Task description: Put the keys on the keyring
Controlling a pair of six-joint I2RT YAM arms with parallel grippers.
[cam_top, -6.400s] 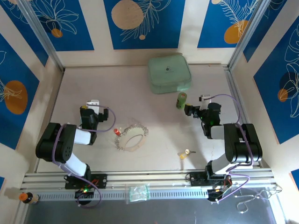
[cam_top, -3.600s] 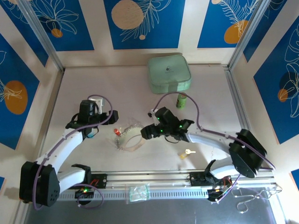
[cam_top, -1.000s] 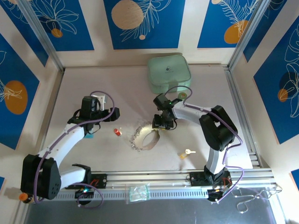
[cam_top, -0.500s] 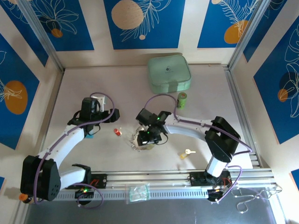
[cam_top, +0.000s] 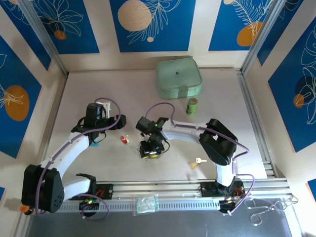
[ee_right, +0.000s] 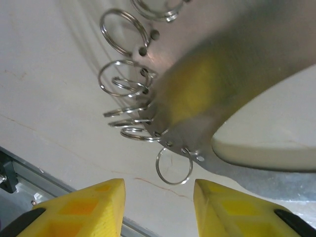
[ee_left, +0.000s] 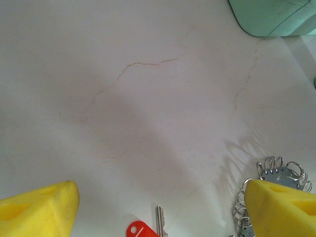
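Nearest the arm bases, the small metal key with a yellow plastic head lies flat on the pale table, well apart from the other things.

A little farther in, near the middle of the table, the right gripper points down over the large silvery oval keyring edged with small wire loops. In the right wrist view its yellow fingers stand apart with bare table between them. One small loop of the keyring sits just at the mouth of the gap, and nothing is pinched. From above, the gripper covers most of the keyring.

Just left of the keyring, apart from it, lies the small metal key with a red plastic head.

Farther back and to the left, the left gripper hangs over bare table. Its yellow fingertips are spread wide and hold nothing. In the left wrist view the red key lies at the near edge of the gap, and the keyring's loops show beside the right-hand fingertip.

Beyond, a green cylinder sits right of centre. Close to the far wall rests a pale green square case with rounded corners.
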